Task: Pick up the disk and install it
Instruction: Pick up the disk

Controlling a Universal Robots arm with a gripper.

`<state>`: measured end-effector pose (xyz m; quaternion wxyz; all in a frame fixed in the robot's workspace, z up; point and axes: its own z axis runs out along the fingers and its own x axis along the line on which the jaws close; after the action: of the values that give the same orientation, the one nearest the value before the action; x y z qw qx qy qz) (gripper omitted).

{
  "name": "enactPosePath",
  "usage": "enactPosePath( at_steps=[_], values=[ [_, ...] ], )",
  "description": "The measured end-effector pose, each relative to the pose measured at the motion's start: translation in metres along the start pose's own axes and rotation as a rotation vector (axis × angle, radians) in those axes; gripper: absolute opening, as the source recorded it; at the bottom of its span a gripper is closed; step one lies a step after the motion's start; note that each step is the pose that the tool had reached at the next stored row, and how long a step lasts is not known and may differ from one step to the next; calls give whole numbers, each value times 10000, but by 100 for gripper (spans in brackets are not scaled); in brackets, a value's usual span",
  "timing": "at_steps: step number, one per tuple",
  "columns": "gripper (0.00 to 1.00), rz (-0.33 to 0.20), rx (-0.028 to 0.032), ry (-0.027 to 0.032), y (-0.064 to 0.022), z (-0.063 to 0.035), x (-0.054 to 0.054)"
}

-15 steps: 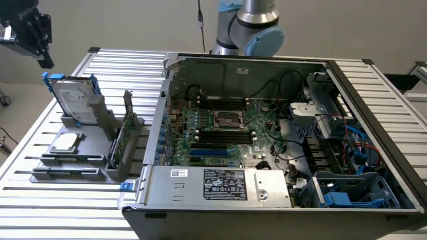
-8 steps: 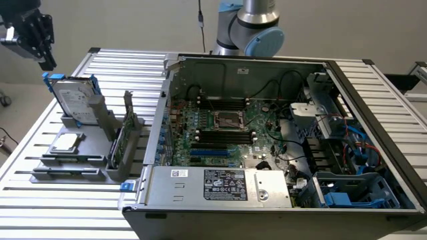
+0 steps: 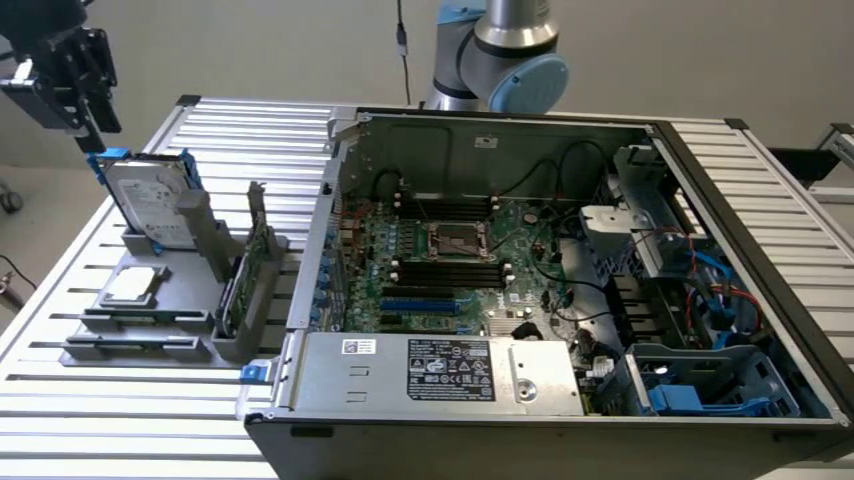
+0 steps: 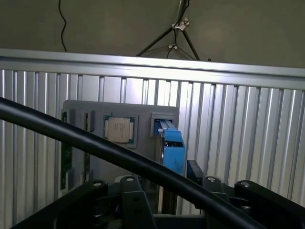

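The disk [image 3: 144, 200] stands upright on its edge in a grey fixture [image 3: 187, 320] on the slatted table, at the exterior view's left. It is silver-grey with a white label and blue side rails. My gripper [image 3: 91, 135] hangs just above its top edge, slightly toward the exterior view's left, and holds nothing. In the wrist view I look down along the disk's blue rail [image 4: 172, 143], and the gripper [image 4: 164, 188] has its black linkages spread wide apart, open. One dark finger [image 4: 194, 168] sits right beside the rail.
An open computer case [image 3: 747, 200] lies on the table to the exterior view's right, with a grey power-supply box [image 3: 441, 370] and a blue drive bay [image 3: 694, 385]. A square processor chip [image 3: 131, 285] and an upright card [image 3: 240, 285] share the fixture. A black cable [image 4: 95, 148] crosses the wrist view.
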<state>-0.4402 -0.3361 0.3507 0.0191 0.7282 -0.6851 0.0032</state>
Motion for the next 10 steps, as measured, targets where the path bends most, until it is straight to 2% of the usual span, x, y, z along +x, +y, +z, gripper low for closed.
enactPosePath(
  at_steps=[8, 10],
  values=[
    [48, 15, -4, -26, -8, 98, -105],
    [48, 38, -39, -30, -9, 116, -123]
  ],
)
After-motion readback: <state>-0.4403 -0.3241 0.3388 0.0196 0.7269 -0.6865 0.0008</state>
